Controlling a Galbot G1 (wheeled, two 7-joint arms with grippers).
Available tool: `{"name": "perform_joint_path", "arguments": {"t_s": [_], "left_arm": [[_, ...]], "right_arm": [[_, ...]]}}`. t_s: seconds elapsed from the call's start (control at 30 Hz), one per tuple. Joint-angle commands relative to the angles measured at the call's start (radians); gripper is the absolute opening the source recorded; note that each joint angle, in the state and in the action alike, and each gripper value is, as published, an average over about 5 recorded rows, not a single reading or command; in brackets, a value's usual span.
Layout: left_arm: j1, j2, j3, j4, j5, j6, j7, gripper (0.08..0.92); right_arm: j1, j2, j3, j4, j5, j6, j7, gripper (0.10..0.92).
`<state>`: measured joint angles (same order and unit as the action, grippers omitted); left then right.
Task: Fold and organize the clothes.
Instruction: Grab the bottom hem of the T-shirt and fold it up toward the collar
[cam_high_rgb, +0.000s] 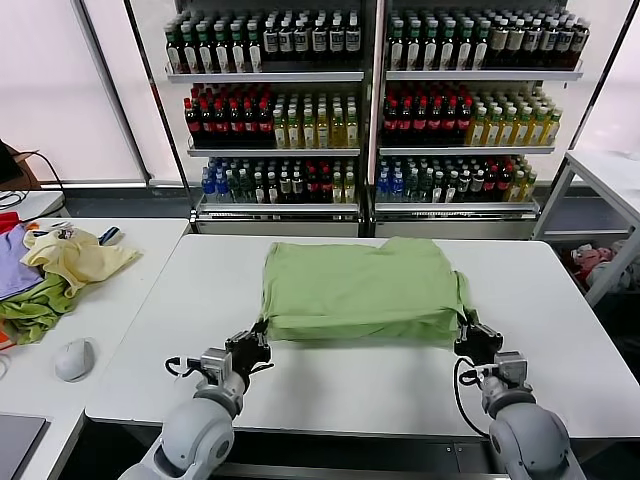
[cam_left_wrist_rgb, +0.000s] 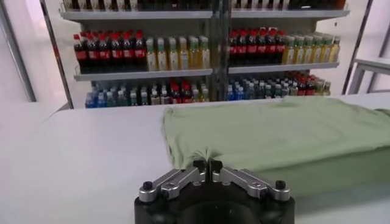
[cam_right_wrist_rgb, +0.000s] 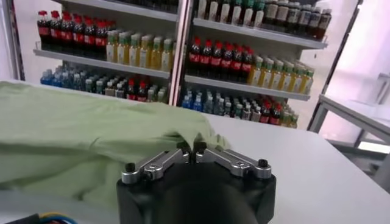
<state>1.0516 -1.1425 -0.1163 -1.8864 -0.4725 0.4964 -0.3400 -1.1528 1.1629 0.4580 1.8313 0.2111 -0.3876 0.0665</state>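
Note:
The light green shirt (cam_high_rgb: 360, 290) lies folded into a rectangle on the white table (cam_high_rgb: 330, 385), plain side up; no graphic or buttons show. My left gripper (cam_high_rgb: 258, 343) is shut on the shirt's near left corner, with cloth pinched between the fingertips in the left wrist view (cam_left_wrist_rgb: 208, 162). My right gripper (cam_high_rgb: 474, 334) is shut on the near right corner, where a sleeve bunches, as the right wrist view (cam_right_wrist_rgb: 191, 147) shows. The shirt also fills part of the left wrist view (cam_left_wrist_rgb: 274, 134) and part of the right wrist view (cam_right_wrist_rgb: 85, 140).
A drinks shelf (cam_high_rgb: 370, 100) stands behind the table. A side table at the left holds a pale yellow garment (cam_high_rgb: 75, 258), darker green (cam_high_rgb: 35, 310) and purple (cam_high_rgb: 12, 270) cloths and a white mouse (cam_high_rgb: 73, 359). Another table (cam_high_rgb: 610, 175) stands at the right.

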Motion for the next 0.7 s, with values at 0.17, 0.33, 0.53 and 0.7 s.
{"name": "perform_joint_path", "arguments": {"t_s": [0.17,0.33,0.53,0.7], "left_arm": [[-0.127,-0.025,0.044,0.178,0.067,0.002,0.003,0.100],[-0.130,-0.040,0.055,0.199,0.100,0.022,0.008,0.126],[-0.096,-0.048,0.031,0.163,0.113,0.026,-0.006,0.288],[-0.005,-0.037,-0.007,0.047,0.098,0.022,-0.021,0.426]], "right_arm": [[0.089,0.013,-0.052,-0.124,-0.063,0.009,-0.012,0.128],[0.096,0.032,-0.075,-0.148,-0.105,0.008,-0.024,0.180],[0.050,0.048,-0.054,-0.099,-0.065,0.054,-0.041,0.348],[-0.025,0.034,0.012,-0.009,-0.005,0.110,-0.061,0.478]]}}
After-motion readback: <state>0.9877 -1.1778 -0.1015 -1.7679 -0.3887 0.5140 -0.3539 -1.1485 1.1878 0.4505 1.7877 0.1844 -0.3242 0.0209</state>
